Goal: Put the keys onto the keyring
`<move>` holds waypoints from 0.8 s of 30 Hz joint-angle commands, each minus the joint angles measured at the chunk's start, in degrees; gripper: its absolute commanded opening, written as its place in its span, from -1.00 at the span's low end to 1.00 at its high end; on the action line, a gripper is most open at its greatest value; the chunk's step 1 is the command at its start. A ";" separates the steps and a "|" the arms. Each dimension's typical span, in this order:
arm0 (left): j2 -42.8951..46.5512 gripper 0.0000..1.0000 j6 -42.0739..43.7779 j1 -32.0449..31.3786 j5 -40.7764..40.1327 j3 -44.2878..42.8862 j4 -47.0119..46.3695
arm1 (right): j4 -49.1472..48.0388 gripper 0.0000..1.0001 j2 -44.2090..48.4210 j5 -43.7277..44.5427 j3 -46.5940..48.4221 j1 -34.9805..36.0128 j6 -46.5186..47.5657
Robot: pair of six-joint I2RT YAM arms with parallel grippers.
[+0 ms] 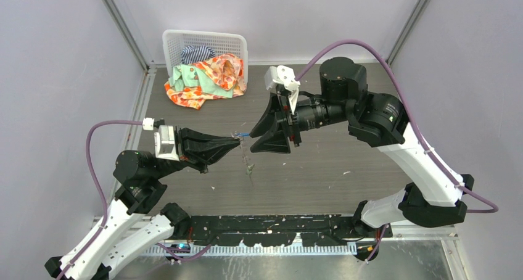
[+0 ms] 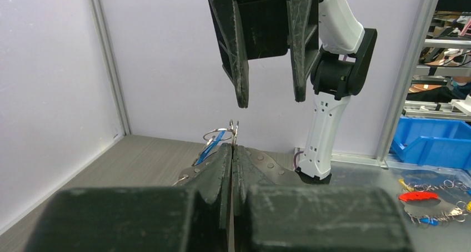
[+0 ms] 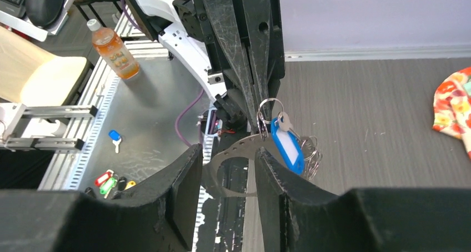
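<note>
My left gripper (image 1: 237, 141) (image 2: 232, 146) is shut on the keyring, a flat grey loop with holes (image 2: 266, 163) (image 3: 222, 164), and holds it in the air over the table's middle. A small split ring sticks up past its tips. From that ring hang a plain metal key, a blue plastic tag (image 3: 287, 146) (image 2: 214, 144) and a cluster of small wire rings (image 3: 312, 152). My right gripper (image 1: 251, 142) (image 3: 228, 152) (image 2: 271, 102) faces the left one tip to tip. It is open, with the grey loop showing in the gap between its fingers and nothing pinched.
A white basket (image 1: 231, 42) with striped and floral clothes (image 1: 206, 76) stands at the back left. An orange drink bottle (image 3: 114, 46) and loose coloured keys (image 3: 108, 181) lie on the metal bench beyond the table edge. A blue bin (image 2: 433, 146) sits there too.
</note>
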State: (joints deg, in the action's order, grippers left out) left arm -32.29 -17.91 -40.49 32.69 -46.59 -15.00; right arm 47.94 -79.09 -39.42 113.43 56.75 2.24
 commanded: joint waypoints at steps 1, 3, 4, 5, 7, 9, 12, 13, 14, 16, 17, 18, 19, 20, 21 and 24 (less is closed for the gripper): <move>-0.05 -0.99 -0.72 0.30 0.55 -2.45 -2.75 | -3.18 -0.11 0.32 0.33 2.05 -0.21 3.73; -0.05 -0.99 -0.72 0.32 0.64 -2.39 -2.75 | -3.69 -0.12 0.01 0.23 2.03 -0.23 4.64; -0.07 -0.99 -0.79 0.32 0.74 -2.37 -2.79 | -4.10 -0.14 -0.01 0.26 1.81 -0.24 5.12; -0.10 -0.99 -0.81 0.32 0.78 -2.37 -2.88 | -4.68 -0.14 -0.01 0.27 1.54 -0.17 5.44; -0.09 -0.99 -0.81 0.32 0.97 -2.28 -2.92 | -5.65 -0.14 0.06 0.59 1.10 -0.20 6.20; 0.02 -0.99 -0.81 0.32 1.19 -2.28 -2.92 | -6.71 -0.15 0.23 0.49 0.44 -0.23 7.15; 0.04 -0.99 -0.81 0.32 1.20 -2.28 -2.88 | -7.86 -0.15 0.41 0.06 -0.50 -0.17 7.77; 0.04 -0.99 -0.81 0.32 1.21 -2.28 -2.91 | -8.08 -0.15 0.34 -0.14 -0.61 -0.16 7.84; 0.04 -0.99 -0.81 0.32 1.29 -2.28 -2.92 | -8.12 -0.15 0.20 -0.36 -0.58 -0.16 7.86; 0.04 -0.99 -0.81 0.32 1.35 -2.28 -3.01 | -7.86 -0.16 -0.23 -0.72 -0.50 -0.16 8.10; 0.04 -0.99 -0.81 0.28 1.34 -2.28 -3.01 | -7.69 -0.17 -0.41 -0.93 -0.49 -0.21 8.31; -0.01 -0.99 -0.81 0.32 1.33 -2.28 -3.01 | -7.47 -0.17 -0.52 -1.03 -0.49 -0.23 8.48; 0.03 -0.99 -0.81 0.28 1.37 -2.36 -2.97 | -7.24 -0.18 -0.68 -1.06 -0.49 -0.24 8.68; 0.04 -0.99 -0.81 0.35 1.44 -2.37 -2.93 | -7.03 -0.19 -0.77 -1.02 -0.44 -0.20 8.92; 0.04 -0.99 -0.81 0.40 1.46 -2.37 -2.88 | -6.91 -0.20 -0.80 -1.01 -0.47 -0.20 9.12; -0.05 -0.99 -0.90 0.40 1.67 -2.45 -2.84 | -6.90 -0.21 -0.97 -1.09 -0.41 -0.17 9.19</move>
State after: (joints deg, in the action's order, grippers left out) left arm -32.38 -18.06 -40.47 33.82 -46.59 -15.00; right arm 43.24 -79.92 -39.75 112.60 56.75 10.41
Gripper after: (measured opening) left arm 0.007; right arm 0.400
